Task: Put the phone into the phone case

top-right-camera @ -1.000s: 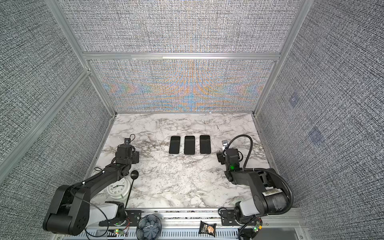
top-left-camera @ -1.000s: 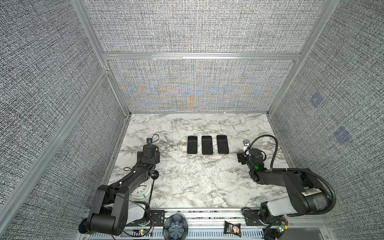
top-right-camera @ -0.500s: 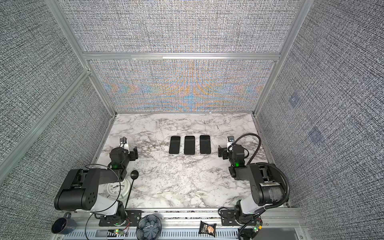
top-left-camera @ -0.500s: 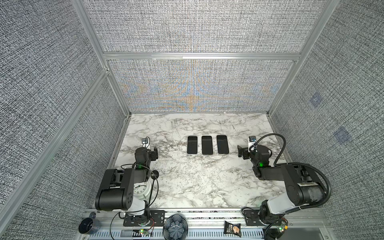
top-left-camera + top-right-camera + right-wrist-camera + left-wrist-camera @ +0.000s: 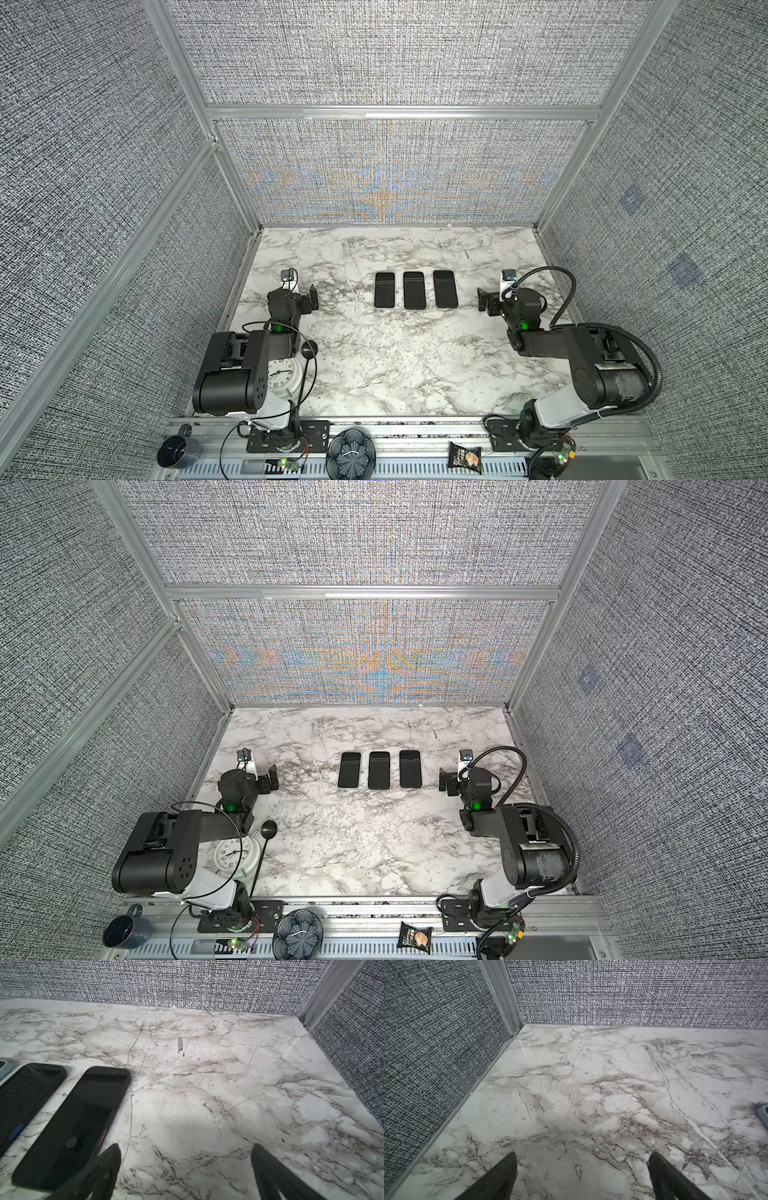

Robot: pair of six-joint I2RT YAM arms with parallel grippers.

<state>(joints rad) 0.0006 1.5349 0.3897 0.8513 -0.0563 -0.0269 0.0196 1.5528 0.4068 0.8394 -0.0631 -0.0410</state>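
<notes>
1. Both top views: a row of phones (image 5: pixel 414 289) lies flat on the marble desk (image 5: pixel 395 365). The left end effector (image 5: pixel 312 297) stands left of the row and the right end effector (image 5: pixel 482 299) right of it. Both are well apart from the row.
2. Left wrist: the left end effector (image 5: pixel 581 1167) is spread wide over bare desk, holding nothing.
3. Right wrist: the right end effector (image 5: pixel 185 1159) is spread wide and empty. The row's nearest phone (image 5: pixel 72 1122), framed by a dark phone case (image 5: pixel 108 1070), lies clear of the fingers; there is no contact.
</notes>
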